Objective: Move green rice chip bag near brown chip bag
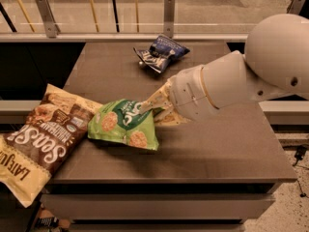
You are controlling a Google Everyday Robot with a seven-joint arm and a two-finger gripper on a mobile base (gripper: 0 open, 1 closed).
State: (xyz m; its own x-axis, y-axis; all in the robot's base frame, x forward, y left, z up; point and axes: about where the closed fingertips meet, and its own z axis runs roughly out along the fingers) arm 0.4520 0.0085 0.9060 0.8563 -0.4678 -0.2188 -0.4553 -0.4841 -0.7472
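The green rice chip bag (123, 123) is light green with tan rice cakes pictured on it. It sits low over the brown table (203, 149), its left end touching the brown chip bag (43, 137). That large brown bag with pale yellow ends lies at the table's left edge and hangs over it. My gripper (155, 105) reaches in from the right on the white arm (231, 81) and is shut on the green bag's right end. Its fingertips are partly hidden by the bag.
A small dark-blue snack bag (159, 52) lies at the back middle of the table. A rail with posts (168, 13) and glass runs behind the table. A lower shelf (14, 108) extends left and right of the table.
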